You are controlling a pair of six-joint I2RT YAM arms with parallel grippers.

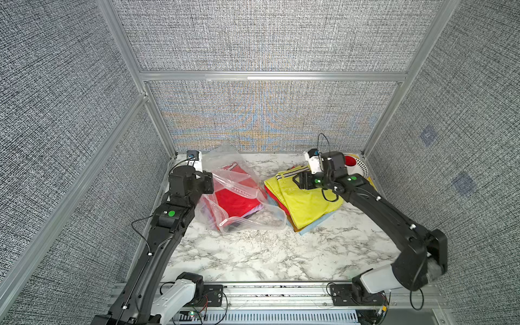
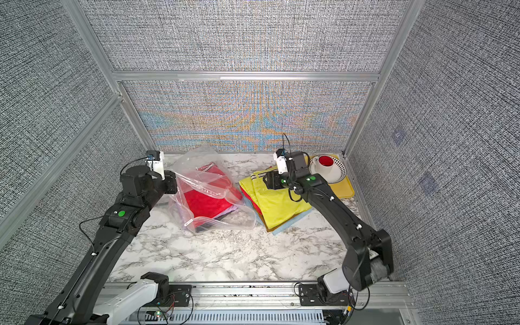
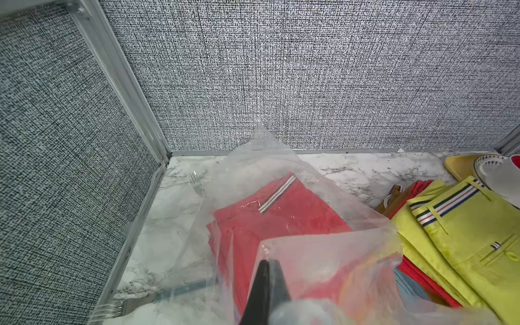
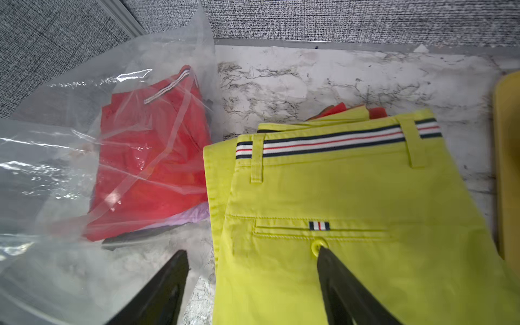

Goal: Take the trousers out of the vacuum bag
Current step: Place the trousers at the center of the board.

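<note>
The clear vacuum bag (image 1: 222,159) lies at the back left of the marble table, its mouth facing the front. Folded red trousers (image 1: 235,198) lie inside it, over lilac (image 4: 191,216) and dark grey ones. My left gripper (image 1: 209,183) is shut on the bag's plastic edge (image 3: 309,253) and holds it lifted. To the right of the bag, yellow trousers (image 1: 306,202) top a pile of red, brown and light blue ones outside it. My right gripper (image 4: 251,251) hovers open over the yellow trousers' left edge, holding nothing.
A yellow tray (image 2: 342,188) with a white plate (image 2: 337,171) and a red-filled cup (image 2: 326,161) sits in the back right corner. Metal forks (image 3: 112,308) lie by the left wall. Grey fabric walls with metal frames close in three sides.
</note>
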